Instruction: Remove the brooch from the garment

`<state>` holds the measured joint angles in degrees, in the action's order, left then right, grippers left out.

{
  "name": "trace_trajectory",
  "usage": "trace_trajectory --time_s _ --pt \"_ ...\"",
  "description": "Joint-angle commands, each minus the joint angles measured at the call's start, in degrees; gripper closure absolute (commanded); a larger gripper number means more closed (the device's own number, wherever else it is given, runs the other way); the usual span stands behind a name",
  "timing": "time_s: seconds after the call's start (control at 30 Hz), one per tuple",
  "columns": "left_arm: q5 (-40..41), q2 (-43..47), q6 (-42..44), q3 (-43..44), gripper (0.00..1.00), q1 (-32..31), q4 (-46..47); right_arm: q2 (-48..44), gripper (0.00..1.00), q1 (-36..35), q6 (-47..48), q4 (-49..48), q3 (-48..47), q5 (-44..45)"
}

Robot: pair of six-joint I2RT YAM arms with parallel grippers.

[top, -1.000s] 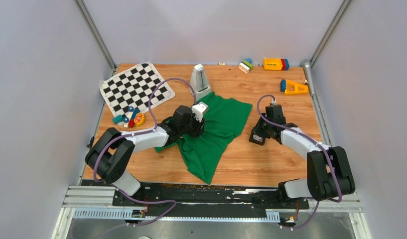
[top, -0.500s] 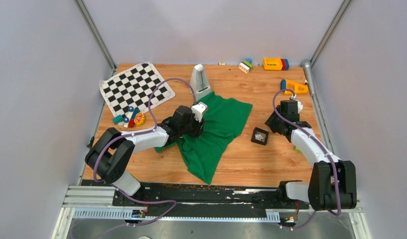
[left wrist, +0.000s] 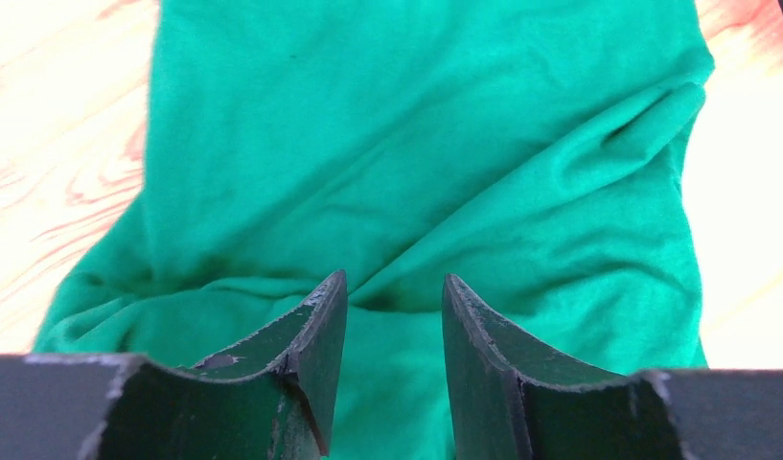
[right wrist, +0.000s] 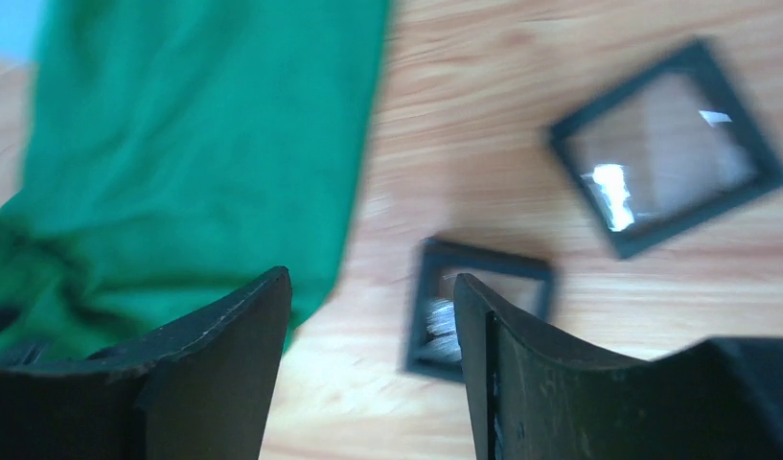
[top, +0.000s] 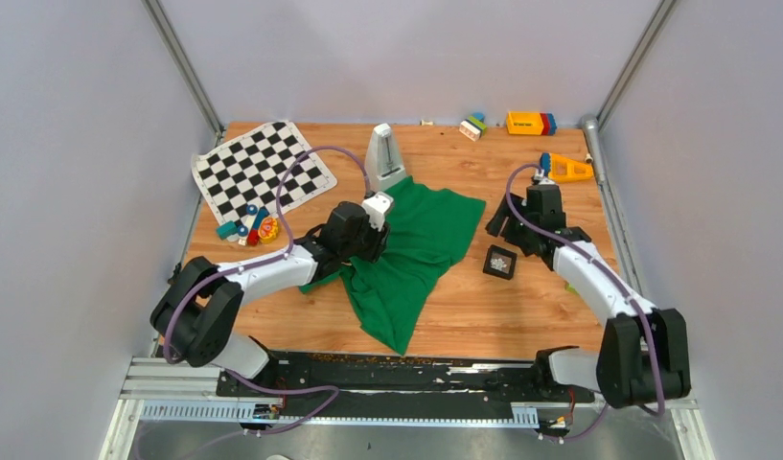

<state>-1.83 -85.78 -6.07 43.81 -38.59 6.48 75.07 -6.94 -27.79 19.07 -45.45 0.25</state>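
The main step is looking done, as far as I am judging it. The brooch, a small shiny piece, is lying in an open black box on the bare wood of the bench, just beside the right edge of the garment and not touching it. It is showing pale and shiny here, not clearly red, and the right wrist view is blurred, so I am naming it with some care. Near it, in that same view, a larger black frame with a clear window is lying flat. I am not finding it in the top view, where the right arm is perhaps covering it. The right pincer is hanging close to the brooch with its jaws standing wide and only wood between them, so it is released and empty. The left pincer is low over the left part of the green cloth, with its jaws partly apart and its tips at a fold where creases are running together. It is not nipping this fold, but whether it is pressing on it, I cannot tell. Nothing pinned is showing on the visible cloth. What is remaining seems small to me: drawing both arms back.
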Motion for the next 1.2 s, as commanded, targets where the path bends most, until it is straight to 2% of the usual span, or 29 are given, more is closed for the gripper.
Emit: trace_trajectory --time_s 0.0,0.17,0.23,0.33,0.5,0.9,1.03,1.17 --pt "9.15 6.52 -1.53 0.75 0.50 0.19 -3.08 -7.58 0.35 -7.82 2.90 -6.57 1.95 -11.57" --pt "17.48 14.93 -5.90 -0.82 0.47 0.36 -10.34 -7.49 0.34 -21.04 4.25 -13.28 4.80 -16.30" --pt "19.40 18.02 -9.23 -1.58 0.50 0.84 -13.80 -4.95 0.34 -26.15 4.08 -17.52 5.34 -16.96" --pt "17.90 21.89 -14.15 -4.34 0.55 2.33 -17.04 1.15 0.35 -31.92 4.10 -23.93 3.94 -19.52" --pt "12.15 28.75 -20.88 -9.76 0.57 5.71 -19.42 10.92 0.35 -39.92 6.65 -24.38 -4.26 -15.65" --pt "8.39 34.55 -29.10 -16.47 0.58 13.68 -23.70 25.12 0.35 -42.97 5.57 -26.94 -13.67 -9.05" --pt "9.49 31.24 -30.87 -16.45 0.59 15.07 -23.40 29.84 0.34 -44.57 5.28 -26.13 -17.21 -10.74" --pt "9.68 25.36 -32.63 -16.37 0.59 17.73 -22.01 32.83 0.34 -46.23 5.29 -25.10 -19.74 -8.03"
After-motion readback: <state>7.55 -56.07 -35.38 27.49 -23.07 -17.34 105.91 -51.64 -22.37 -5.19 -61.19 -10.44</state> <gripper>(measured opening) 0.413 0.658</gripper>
